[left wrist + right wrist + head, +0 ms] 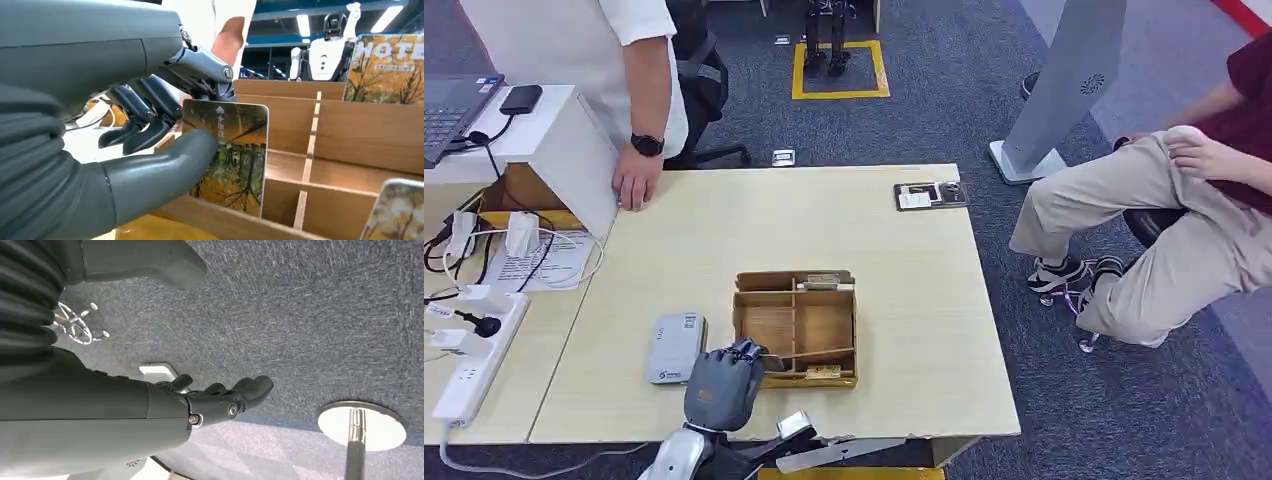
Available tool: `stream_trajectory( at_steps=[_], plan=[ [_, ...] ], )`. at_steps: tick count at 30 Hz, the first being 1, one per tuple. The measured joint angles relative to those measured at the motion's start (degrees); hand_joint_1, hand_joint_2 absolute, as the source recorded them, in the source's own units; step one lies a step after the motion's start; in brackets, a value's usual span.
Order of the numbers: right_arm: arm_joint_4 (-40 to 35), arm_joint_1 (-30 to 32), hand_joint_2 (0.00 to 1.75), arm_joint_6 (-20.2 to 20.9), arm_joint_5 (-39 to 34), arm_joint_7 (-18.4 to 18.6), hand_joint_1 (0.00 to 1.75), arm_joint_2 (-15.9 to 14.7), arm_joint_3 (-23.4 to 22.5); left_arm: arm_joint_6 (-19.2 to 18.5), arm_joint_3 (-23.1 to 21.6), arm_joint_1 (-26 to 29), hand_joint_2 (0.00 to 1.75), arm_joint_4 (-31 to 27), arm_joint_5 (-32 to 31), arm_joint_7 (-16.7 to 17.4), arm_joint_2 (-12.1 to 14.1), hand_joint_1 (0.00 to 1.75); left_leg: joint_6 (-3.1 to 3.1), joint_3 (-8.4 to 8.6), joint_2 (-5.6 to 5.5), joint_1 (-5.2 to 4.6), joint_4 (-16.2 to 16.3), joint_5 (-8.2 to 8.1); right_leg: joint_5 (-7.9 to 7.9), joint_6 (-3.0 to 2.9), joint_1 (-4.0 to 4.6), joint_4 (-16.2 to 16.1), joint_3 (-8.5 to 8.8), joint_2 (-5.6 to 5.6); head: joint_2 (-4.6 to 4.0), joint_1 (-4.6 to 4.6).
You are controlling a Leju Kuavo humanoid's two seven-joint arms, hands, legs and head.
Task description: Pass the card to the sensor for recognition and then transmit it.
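Note:
In the left wrist view my left hand [125,125] pinches a card [235,150] printed with an autumn forest, thumb on its face and fingers behind it. The card stands upright in a compartment of the wooden divided tray [350,145]. From the head view my left hand [722,385] is at the tray's [746,325] near left corner. The grey card sensor [674,347] lies flat on the table just left of the tray. My right hand [220,400] hangs over the carpet with its fingers apart, holding nothing.
More forest-print cards [400,210] stand in the tray. A person's hand [636,185] rests on the table's far left edge; another person [1164,230] sits to the right. A dark device [931,195] lies at the far right, a power strip [469,360] with cables on the left.

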Motion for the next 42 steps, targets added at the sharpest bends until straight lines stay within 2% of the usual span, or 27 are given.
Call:
stream_trajectory(
  at_steps=[4,7,10,13,14,21,24,29,33,37,42],
  plan=[
    [0.0,0.0,1.75,0.0,0.0,0.0,0.0,0.0,0.0,0.9,0.0,0.5,1.75,0.0,0.7,-0.3,-0.2,1.75,0.0,0.0,0.0,0.0,0.0,0.0,0.0,0.0,0.0,0.0,0.0,0.0,0.0,0.0],
    [0.0,0.0,1.75,0.0,0.0,0.0,0.0,0.0,0.0,1.4,0.0,0.7,1.75,-0.1,2.6,-2.3,-0.3,1.75,0.0,-0.01,0.0,0.0,0.0,0.0,0.0,0.0,0.0,0.0,0.0,0.0,0.0,0.0],
    [0.0,0.0,1.75,0.0,0.1,0.0,0.0,0.0,0.0,1.5,0.9,1.8,1.75,-2.6,4.6,-7.6,-1.4,1.75,0.0,-0.02,0.0,0.0,0.0,0.0,0.0,0.0,0.0,0.0,0.0,-0.01,0.0,0.0],
    [0.0,0.0,1.75,0.0,0.3,0.0,0.0,0.0,0.0,1.7,3.9,3.0,1.75,-6.9,8.3,-16.7,-4.1,1.75,0.01,-0.03,0.0,-0.02,0.0,0.0,0.0,0.0,-0.02,0.0,0.0,-0.01,0.0,0.0],
    [0.0,0.0,1.75,0.0,0.4,0.0,0.0,0.0,0.0,1.7,5.1,3.3,1.75,-8.0,9.1,-18.7,-5.1,1.75,0.01,-0.03,0.0,-0.02,0.0,0.0,0.0,0.0,-0.02,0.0,0.0,-0.01,0.0,0.0],
    [0.1,0.0,1.75,0.0,0.4,0.0,0.0,0.0,0.0,1.9,10.0,4.6,1.75,-13.1,13.3,-24.7,-9.4,1.75,0.01,0.0,-0.01,-0.01,0.0,0.0,0.0,0.0,-0.01,0.0,0.01,-0.04,0.0,0.0],
    [0.1,0.0,1.75,0.0,0.5,0.0,0.0,0.0,0.0,1.9,11.1,5.0,1.75,-13.6,13.4,-24.8,-10.3,1.75,0.01,0.0,-0.01,0.0,0.0,0.0,0.0,0.0,0.0,0.0,0.0,-0.04,0.0,0.0],
    [0.2,0.0,1.75,0.0,1.0,0.0,0.0,0.0,0.0,1.9,13.2,5.8,1.75,-13.9,15.8,-27.6,-12.0,1.75,0.01,-0.02,-0.01,0.0,0.0,0.0,0.0,0.0,0.0,0.0,0.0,-0.04,0.0,0.0],
    [0.2,0.0,1.75,0.0,1.5,0.0,0.0,0.1,0.0,1.9,15.2,5.4,1.75,-13.9,23.4,-30.1,-13.5,1.75,0.01,-0.01,-0.01,-0.01,0.0,0.0,0.0,0.0,-0.01,0.0,0.0,-0.04,0.0,0.0],
    [0.2,0.0,1.75,0.0,2.3,0.3,0.0,0.2,0.3,1.9,17.8,2.2,1.75,-13.9,28.4,-28.0,-14.7,1.75,0.02,-0.01,-0.05,-0.01,0.0,0.02,0.02,0.0,0.0,0.0,0.01,-0.11,0.0,0.0],
    [0.2,0.0,1.75,0.0,2.9,0.7,0.0,0.3,1.2,1.9,19.6,-2.5,1.75,-13.3,31.2,-25.0,-15.0,1.75,-0.01,0.01,-0.06,0.0,0.0,0.08,0.03,-0.02,0.0,0.0,0.02,-0.1,0.0,0.0]
  ],
)
